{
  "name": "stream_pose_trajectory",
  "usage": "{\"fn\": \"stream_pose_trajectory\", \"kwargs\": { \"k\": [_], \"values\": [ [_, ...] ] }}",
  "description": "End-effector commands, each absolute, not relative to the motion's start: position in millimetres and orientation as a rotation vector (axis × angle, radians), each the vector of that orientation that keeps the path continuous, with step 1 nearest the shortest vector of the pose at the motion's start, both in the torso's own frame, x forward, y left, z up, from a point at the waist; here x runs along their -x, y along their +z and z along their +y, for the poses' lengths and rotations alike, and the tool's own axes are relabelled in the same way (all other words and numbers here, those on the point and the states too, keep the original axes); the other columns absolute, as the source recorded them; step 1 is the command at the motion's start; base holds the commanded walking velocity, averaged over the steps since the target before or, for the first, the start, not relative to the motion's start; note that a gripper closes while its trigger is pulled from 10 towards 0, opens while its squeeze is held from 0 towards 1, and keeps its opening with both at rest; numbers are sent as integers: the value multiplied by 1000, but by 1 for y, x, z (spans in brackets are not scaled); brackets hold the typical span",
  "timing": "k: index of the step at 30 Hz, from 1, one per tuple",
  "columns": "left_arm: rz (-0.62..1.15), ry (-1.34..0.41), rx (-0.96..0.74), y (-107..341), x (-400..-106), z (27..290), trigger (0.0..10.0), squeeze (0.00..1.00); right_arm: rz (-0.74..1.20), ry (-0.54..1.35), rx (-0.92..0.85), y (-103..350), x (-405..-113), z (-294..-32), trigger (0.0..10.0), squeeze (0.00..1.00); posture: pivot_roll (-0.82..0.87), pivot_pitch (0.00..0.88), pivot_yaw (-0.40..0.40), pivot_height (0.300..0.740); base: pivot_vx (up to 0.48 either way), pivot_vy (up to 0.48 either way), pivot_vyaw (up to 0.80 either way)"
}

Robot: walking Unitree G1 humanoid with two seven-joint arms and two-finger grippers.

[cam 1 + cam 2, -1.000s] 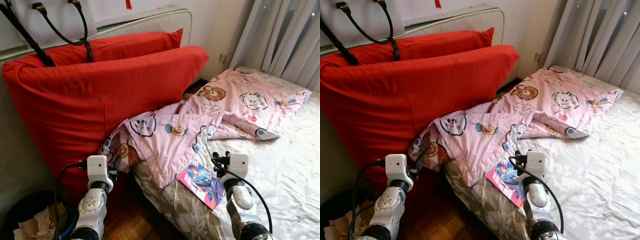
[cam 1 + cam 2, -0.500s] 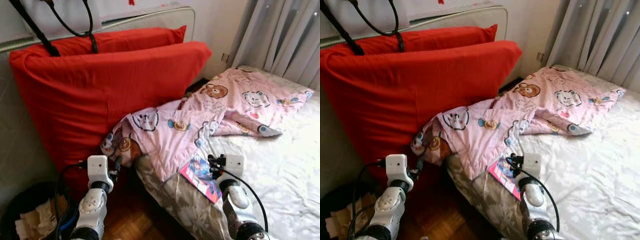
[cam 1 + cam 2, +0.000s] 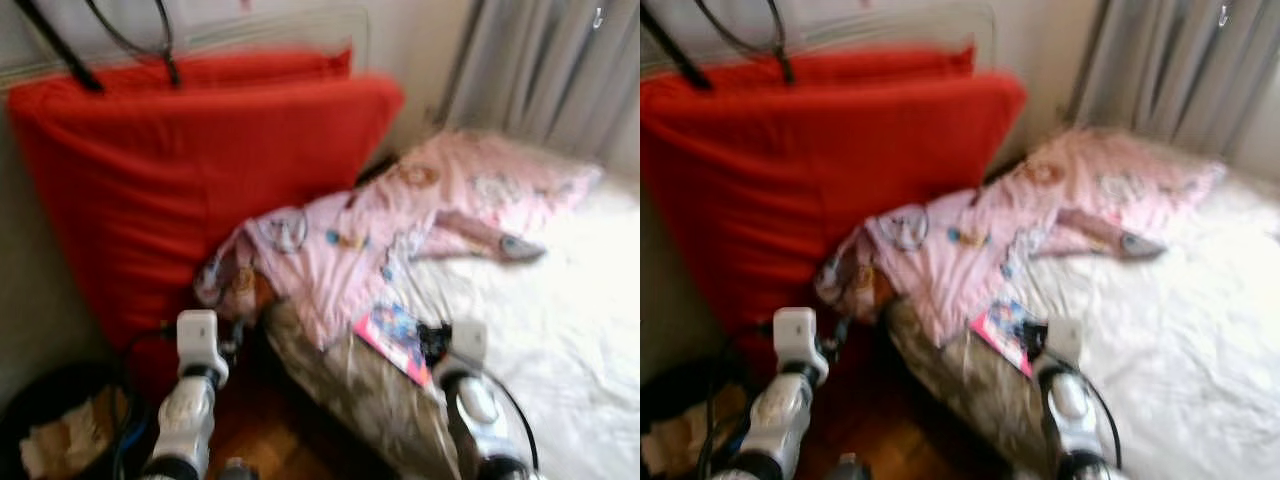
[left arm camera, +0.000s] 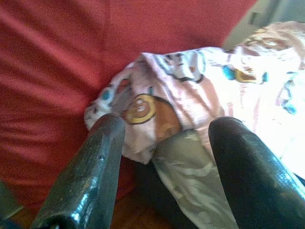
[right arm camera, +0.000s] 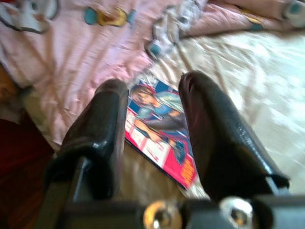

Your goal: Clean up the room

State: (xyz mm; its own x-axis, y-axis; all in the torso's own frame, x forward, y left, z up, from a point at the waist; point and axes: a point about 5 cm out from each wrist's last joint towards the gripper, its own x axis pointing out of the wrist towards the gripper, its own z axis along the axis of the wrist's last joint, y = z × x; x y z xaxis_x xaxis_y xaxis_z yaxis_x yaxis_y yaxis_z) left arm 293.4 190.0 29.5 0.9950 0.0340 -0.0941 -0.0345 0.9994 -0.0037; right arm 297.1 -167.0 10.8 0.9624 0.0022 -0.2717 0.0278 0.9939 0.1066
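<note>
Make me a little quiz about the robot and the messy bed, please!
1. True or false: the pink cartoon blanket hangs over the bed's corner next to the red cushion.
2. What lies on the bed in front of the right tool? A) a shoe B) a colourful magazine C) a cup
3. Are the left tool's fingers apart or closed?

Key:
1. True.
2. B. The magazine lies flat near the bed's edge, and the open right tool is aimed at it.
3. Apart, holding nothing, pointed at the blanket's hanging corner.
</note>
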Motion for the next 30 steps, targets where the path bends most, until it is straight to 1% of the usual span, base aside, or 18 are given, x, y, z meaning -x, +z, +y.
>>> {"fn": "stream_pose_trajectory", "kwargs": {
  "k": [1, 8, 12, 13, 14, 30],
  "values": [
    [128, 35, 16, 24, -291, 190, 10000, 0, 309, -7, -114, 6, -294, -167, 10000, 0, 41, 0, -41, 651, 0, 0, 0],
    [163, 33, 22, 18, -288, 191, 10000, 0, 338, -2, -118, 2, -292, -167, 10000, 0, 42, 0, -43, 651, 0, 0, 0],
    [175, 34, 22, 17, -288, 192, 10000, 0, 388, 6, -111, -3, -289, -166, 10000, 0, 42, 0, -43, 651, 0, 0, 0],
    [179, 35, 22, 17, -288, 193, 10000, 0, 394, 6, -113, -4, -288, -166, 10000, 0, 44, 0, -44, 641, 0, 0, 0],
    [180, 35, 21, 17, -288, 193, 10000, 0, 392, 6, -110, -5, -287, -166, 10000, 0, 44, 0, -44, 636, 0, 0, 0],
    [203, 32, 18, 15, -290, 194, 10000, 0, 437, -28, -114, -13, -278, -182, 10000, 0, 40, 0, -39, 636, 0, 0, 0]
  ]
}}
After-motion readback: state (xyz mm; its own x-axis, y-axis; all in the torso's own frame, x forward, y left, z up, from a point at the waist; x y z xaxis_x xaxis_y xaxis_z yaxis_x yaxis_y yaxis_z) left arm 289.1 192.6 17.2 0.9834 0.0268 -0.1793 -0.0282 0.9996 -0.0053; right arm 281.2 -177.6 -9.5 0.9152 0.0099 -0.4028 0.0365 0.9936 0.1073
